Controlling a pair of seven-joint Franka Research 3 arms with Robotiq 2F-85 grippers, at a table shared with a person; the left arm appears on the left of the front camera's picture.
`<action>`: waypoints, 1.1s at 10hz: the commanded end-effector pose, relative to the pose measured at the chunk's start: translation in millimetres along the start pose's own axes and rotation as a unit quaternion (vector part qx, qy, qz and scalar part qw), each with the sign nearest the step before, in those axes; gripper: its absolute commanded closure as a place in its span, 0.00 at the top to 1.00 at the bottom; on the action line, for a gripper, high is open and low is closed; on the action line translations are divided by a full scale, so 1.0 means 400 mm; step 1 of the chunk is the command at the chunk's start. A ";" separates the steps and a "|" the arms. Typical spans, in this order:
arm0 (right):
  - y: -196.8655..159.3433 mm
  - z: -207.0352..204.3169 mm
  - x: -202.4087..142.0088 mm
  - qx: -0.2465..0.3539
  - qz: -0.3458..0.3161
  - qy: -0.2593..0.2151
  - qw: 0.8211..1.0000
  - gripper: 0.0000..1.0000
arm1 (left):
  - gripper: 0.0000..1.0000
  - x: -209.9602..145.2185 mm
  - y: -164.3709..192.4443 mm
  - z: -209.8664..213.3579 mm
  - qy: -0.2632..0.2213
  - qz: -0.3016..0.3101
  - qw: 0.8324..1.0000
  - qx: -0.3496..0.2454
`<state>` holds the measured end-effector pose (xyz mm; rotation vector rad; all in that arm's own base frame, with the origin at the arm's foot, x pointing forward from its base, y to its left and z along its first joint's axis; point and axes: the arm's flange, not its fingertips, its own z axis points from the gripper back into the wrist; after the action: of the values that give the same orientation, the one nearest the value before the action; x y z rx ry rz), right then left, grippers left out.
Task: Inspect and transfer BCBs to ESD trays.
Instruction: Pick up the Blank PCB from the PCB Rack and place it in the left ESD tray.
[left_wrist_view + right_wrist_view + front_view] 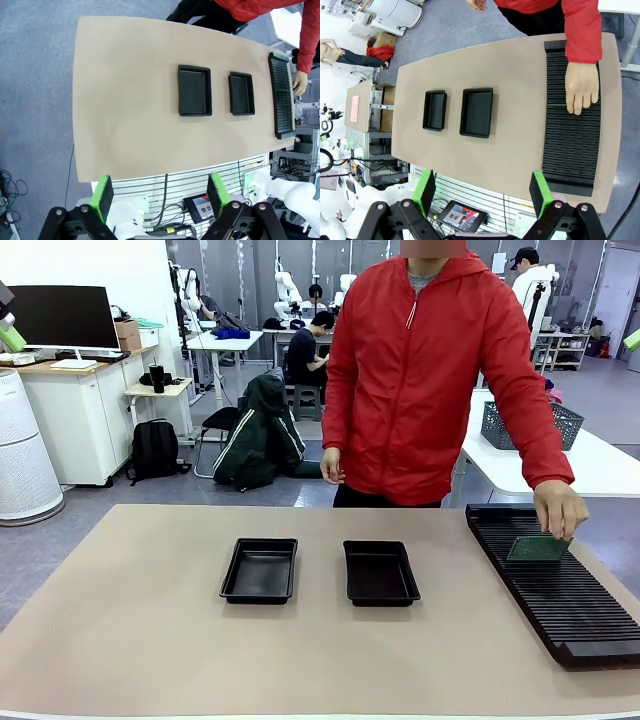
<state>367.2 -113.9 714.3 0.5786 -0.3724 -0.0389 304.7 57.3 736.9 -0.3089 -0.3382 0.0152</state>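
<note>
Two empty black ESD trays sit side by side at the middle of the tan table. At the far right, the person's hand holds one green BCB tilted on the long black slotted rack. From high above the table, the left gripper is open with nothing between its green pads; the trays lie far below it. The right gripper is likewise open and empty, high over the trays. There the BCB shows edge-on under the hand.
The person in a red jacket stands at the far side of the table, the other hand hanging at the hip. A grey mesh basket rests on a white table behind. The rack runs along the table's right edge.
</note>
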 end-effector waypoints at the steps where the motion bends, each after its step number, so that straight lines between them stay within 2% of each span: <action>1: -0.002 -0.001 -0.001 0.000 0.002 0.001 1.000 1.00 | 1.00 0.018 -0.001 -0.016 0.009 -0.024 1.000 -0.018; 2: -0.002 -0.001 -0.001 0.000 0.002 0.001 1.000 1.00 | 1.00 0.031 -0.005 -0.026 0.009 -0.047 0.999 -0.024; 6: -0.002 -0.001 -0.001 0.000 0.002 0.001 1.000 1.00 | 1.00 0.058 0.017 -0.027 -0.036 -0.054 0.996 -0.060; 8: -0.002 -0.001 -0.001 0.000 0.002 0.001 1.000 1.00 | 1.00 0.071 0.023 -0.034 -0.010 -0.049 0.997 -0.066; 9: -0.002 -0.001 -0.001 0.000 0.002 0.001 1.000 1.00 | 1.00 0.059 0.017 -0.027 -0.025 -0.044 0.998 -0.044; 11: -0.002 -0.001 -0.001 0.000 0.002 0.001 1.000 1.00 | 1.00 0.059 0.017 -0.027 -0.025 -0.044 0.998 -0.044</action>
<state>367.2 -113.9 714.3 0.5786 -0.3725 -0.0389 332.8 61.5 731.2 -0.3928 -0.3964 -0.0790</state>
